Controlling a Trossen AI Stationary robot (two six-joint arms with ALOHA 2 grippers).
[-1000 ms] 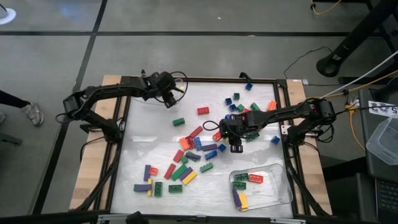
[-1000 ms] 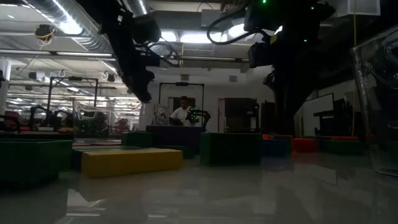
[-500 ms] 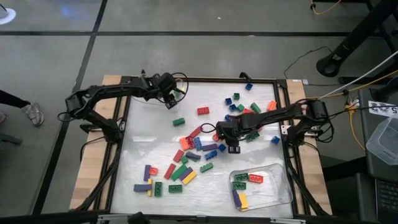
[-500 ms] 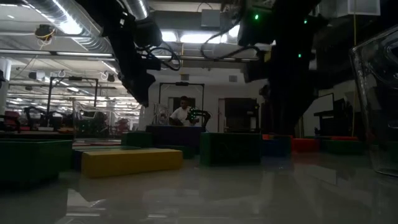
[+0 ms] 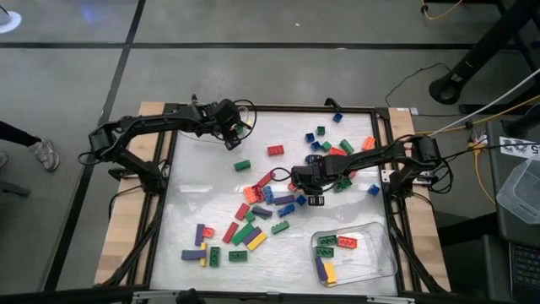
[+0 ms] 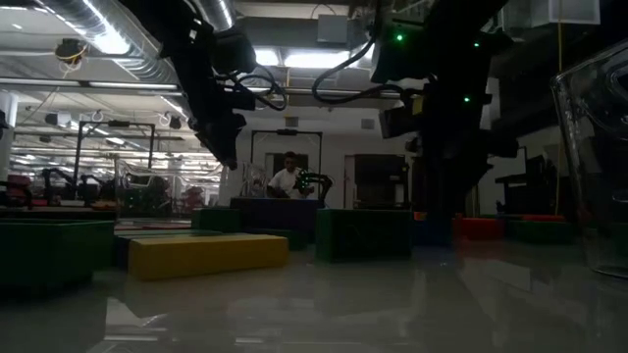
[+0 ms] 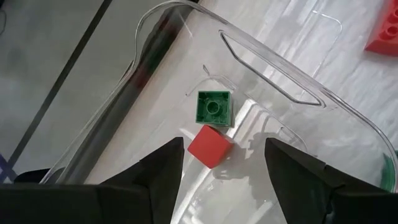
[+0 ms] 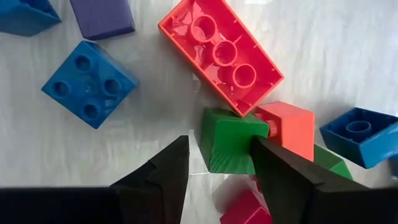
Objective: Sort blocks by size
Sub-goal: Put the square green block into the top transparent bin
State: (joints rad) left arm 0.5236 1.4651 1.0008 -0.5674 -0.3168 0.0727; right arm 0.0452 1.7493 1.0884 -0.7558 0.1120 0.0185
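Right claw (image 8: 217, 163) | fingers spread | astride green block (image 8: 225, 148); left claw (image 7: 224, 163) over clear tray (image 7: 261, 56)

Right wrist: green block (image 8: 225, 148), orange block (image 8: 291, 129), red long brick (image 8: 220, 53), blue cube (image 8: 89, 84). Left wrist: clear tray (image 7: 273, 74), green cube (image 7: 213, 107), red cube (image 7: 209, 145).

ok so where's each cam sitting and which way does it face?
High: overhead, straight down; both arms, left gripper, right gripper.
Low: table height, level into the room; arms overhead, yellow block.
Left wrist: past open fingers into clear tray.
Right wrist: open fingers around green block.
High and right wrist share the block cluster.
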